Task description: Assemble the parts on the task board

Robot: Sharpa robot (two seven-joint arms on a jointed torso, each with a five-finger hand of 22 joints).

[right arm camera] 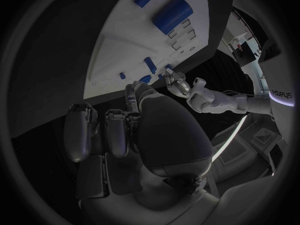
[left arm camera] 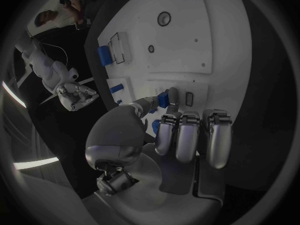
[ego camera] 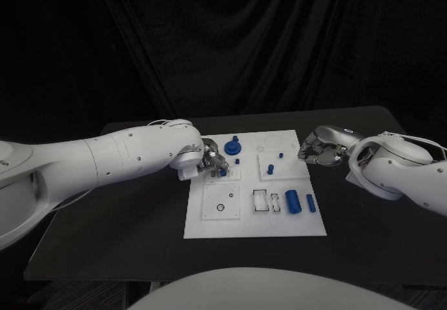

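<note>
Task board [ego camera: 210, 226], a white rectangular plate, lies in the middle of the black counter [ego camera: 112, 239] with its long axis running away from the robot. In the head view a blue cylinder [ego camera: 291, 201] lies flat on the near right part of the board, its long axis running front to back, and a thinner blue rod [ego camera: 311, 204] lies just beside it, parallel. A small blue peg [ego camera: 270, 169] stands farther back, and a blue gear-like piece [ego camera: 233, 146] sits near the far left corner. White rectangular recesses [ego camera: 261, 201] sit just left of the cylinder; what they hold cannot be told. The left hand [ego camera: 210, 161] is over the board's left rear section, fingers curled down toward it. The right hand [ego camera: 320, 149] is at the board's right edge, fingers curled in.

In the left wrist view the left hand [left arm camera: 181, 135] has its fingers bent side by side, and a small blue part [left arm camera: 163, 98] sits between thumb and fingertip, apparently pinched, just above the board [left arm camera: 219, 45].

In the right wrist view the right hand [right arm camera: 119, 135] has its fingers folded inward with nothing visible in them; the board [right arm camera: 119, 50] lies beyond, with the cylinder [right arm camera: 172, 13] at its far end.
</note>
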